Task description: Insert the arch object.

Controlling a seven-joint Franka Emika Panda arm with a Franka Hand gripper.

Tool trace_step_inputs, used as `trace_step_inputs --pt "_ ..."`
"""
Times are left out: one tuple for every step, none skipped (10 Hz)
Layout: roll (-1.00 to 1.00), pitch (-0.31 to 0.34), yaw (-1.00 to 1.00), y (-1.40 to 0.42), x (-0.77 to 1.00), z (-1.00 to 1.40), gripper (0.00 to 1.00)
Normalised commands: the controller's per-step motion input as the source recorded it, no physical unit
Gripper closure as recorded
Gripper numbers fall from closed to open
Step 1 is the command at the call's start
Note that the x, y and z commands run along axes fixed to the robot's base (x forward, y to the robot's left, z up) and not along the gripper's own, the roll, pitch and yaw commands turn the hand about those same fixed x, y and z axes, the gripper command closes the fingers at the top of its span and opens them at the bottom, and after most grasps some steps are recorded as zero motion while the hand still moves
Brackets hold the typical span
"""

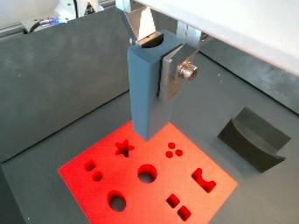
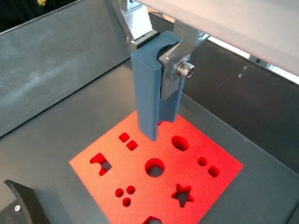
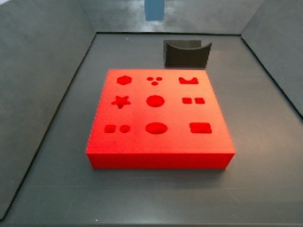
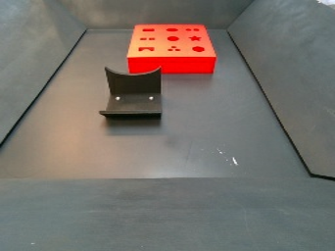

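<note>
My gripper (image 1: 156, 70) is shut on the blue arch piece (image 1: 146, 96), a long upright bar with a curved notch in its upper end. It shows from opposite sides in the two wrist views, gripper (image 2: 158, 66) and piece (image 2: 156, 87). The piece hangs well above the red block (image 1: 82, 162), which has several shaped holes. The arch-shaped hole (image 1: 205, 179) lies off to one side of the piece's lower end and also shows in the wrist view (image 2: 100, 161). In a side view only the piece's lower end (image 3: 154, 9) shows at the upper edge, beyond the block (image 3: 160, 160) and its arch hole (image 3: 187, 81).
The dark fixture (image 3: 185, 53) stands on the floor just behind the block, and it also shows in a side view (image 4: 132, 93) in front of the block (image 4: 170, 65). Grey walls enclose the floor on all sides.
</note>
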Motion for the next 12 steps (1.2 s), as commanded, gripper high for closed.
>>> trace_step_inputs --pt "0.12 0.0 -0.05 0.0 -0.01 -0.21 1.0" --pt "0.08 -0.039 -0.07 0.12 0.13 -0.5 1.0" --pt "0.01 -0.099 -0.2 0.4 0.27 -0.66 1.0" --pt "0.0 -0.036 -0.47 0.36 0.44 -0.62 1.0" --pt "0.03 -0.009 -0.6 0.19 0.57 -0.53 1.0" --pt "0.02 -0.019 -0.61 0.17 0.57 -0.53 1.0" --pt "0.0 -0.057 -0.59 0.2 0.58 -0.49 1.0" --pt "-0.04 -0.081 -0.65 0.2 0.53 -0.43 1.0" --pt "-0.09 -0.086 -0.77 0.21 0.42 -0.31 1.0" --pt "-0.1 -0.093 -0.91 0.08 0.21 -0.18 1.0" --pt "-0.07 -0.093 -1.0 0.0 0.06 -0.09 1.0" --pt "-0.02 -0.049 -1.0 0.0 0.01 -0.16 1.0"
